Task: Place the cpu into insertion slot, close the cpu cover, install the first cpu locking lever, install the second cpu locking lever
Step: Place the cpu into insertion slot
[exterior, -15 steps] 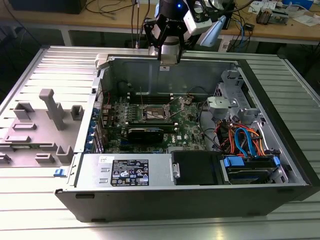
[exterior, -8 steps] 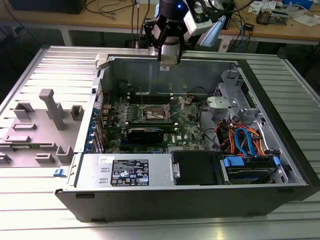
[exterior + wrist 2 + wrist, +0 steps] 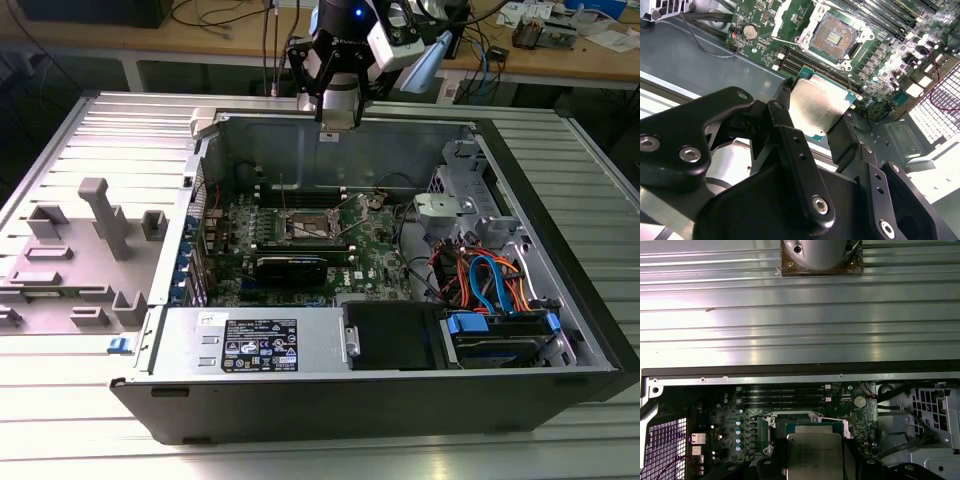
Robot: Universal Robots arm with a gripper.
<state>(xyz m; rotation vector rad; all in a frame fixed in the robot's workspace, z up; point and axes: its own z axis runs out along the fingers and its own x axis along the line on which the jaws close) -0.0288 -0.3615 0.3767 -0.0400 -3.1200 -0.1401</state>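
Observation:
My gripper [image 3: 816,107] is shut on the cpu [image 3: 820,104], a flat silver square on a green edge, pinched between two black fingers [image 3: 785,90]. In the exterior view the gripper [image 3: 338,112] hangs above the back wall of the open computer case [image 3: 160,400]. The insertion slot [image 3: 835,36] lies uncovered on the green motherboard [image 3: 765,20], below and beyond the chip, its contact field showing. The cpu cover [image 3: 789,12] looks swung back off the slot. A thin locking lever [image 3: 787,42] stands free beside it. In the first wrist view the cpu [image 3: 815,455] partly hides the slot [image 3: 790,421].
Long black RAM slots [image 3: 262,228] flank the socket, with a black card [image 3: 290,268] in front of it. A power supply [image 3: 255,345] and a drive cage with blue and orange cables [image 3: 490,285] fill the case's near side. A grey fixture [image 3: 100,215] sits on the ribbed table [image 3: 60,440].

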